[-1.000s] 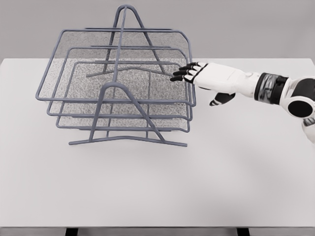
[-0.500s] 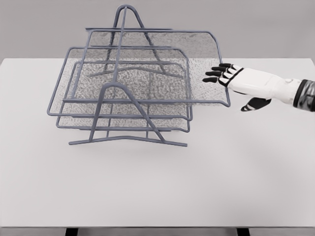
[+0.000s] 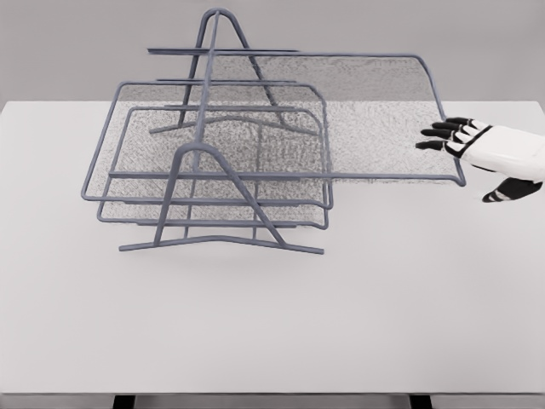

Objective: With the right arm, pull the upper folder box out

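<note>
The upper tray (image 3: 375, 119) is drawn far out of the rack (image 3: 213, 153), hooked at its end rim by the right hand's (image 3: 477, 145) curled fingers; little is left.

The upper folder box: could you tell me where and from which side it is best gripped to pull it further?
Probably the right end rail of the upper folder box, coming from the right. That wire rim juts clear of the rack frame, and the right hand is already there with its fingers at the rail.
</note>
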### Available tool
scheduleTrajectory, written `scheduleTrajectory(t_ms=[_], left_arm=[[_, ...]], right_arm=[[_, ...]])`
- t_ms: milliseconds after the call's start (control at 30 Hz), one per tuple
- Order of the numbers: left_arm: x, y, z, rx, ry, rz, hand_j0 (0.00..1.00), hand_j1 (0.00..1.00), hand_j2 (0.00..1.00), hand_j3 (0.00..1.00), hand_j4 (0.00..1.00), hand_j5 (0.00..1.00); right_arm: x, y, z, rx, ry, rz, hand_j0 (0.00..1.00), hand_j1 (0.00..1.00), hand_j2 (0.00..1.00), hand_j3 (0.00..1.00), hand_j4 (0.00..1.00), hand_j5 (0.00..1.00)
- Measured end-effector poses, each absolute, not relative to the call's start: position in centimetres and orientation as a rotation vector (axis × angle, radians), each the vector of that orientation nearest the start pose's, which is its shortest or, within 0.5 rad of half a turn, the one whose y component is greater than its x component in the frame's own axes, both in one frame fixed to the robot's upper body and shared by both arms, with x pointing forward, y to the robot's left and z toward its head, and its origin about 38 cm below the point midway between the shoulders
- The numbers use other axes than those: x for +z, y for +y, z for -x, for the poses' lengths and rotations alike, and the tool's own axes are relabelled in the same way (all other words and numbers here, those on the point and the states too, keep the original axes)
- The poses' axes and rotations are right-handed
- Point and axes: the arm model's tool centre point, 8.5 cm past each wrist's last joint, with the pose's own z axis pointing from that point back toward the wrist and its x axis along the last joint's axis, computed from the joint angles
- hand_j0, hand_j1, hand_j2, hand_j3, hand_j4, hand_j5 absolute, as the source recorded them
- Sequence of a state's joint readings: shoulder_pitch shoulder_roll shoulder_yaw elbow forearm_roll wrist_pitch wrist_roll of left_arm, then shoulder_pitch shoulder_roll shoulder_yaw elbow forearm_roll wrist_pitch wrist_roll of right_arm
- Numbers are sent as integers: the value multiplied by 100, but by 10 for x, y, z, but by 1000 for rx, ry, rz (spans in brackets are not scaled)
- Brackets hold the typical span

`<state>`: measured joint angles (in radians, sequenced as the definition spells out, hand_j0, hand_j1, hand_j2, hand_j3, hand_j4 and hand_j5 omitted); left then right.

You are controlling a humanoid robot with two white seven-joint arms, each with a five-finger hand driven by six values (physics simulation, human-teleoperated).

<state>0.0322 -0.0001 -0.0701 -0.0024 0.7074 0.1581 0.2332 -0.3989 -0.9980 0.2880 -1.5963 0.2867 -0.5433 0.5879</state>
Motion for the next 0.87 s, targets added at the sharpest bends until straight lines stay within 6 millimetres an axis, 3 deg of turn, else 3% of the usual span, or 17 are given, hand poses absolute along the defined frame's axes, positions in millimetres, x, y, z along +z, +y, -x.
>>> scheduleTrajectory(t_ms=[300,400,467,500,667,867], left_arm=[[-257,277,45,624,227,-267,100,100,100,100,100,100],[-257,277,46,624,228,-267,100,100,100,100,100,100],[-257,277,46,624,228,-267,100,100,100,100,100,100],[-257,277,45,624,227,-267,100,100,100,100,100,100],[-257,277,46,623,228,-266,100,100,100,100,100,100],[-257,277,47,624,231,-268,100,100,100,100,100,100]], right_arm=[[295,-418,-386,2012,-1267,644,100,100,100,100,100,100],[346,-414,-390,1932,-1422,695,100,100,100,100,100,100],[404,-394,-394,1916,-1564,775,100,100,100,100,100,100],[423,-381,-396,1918,-1613,785,100,100,100,100,100,100],[364,-336,-407,1974,-1577,516,100,100,100,100,100,100],[347,-319,-407,2000,-1573,435,100,100,100,100,100,100]])
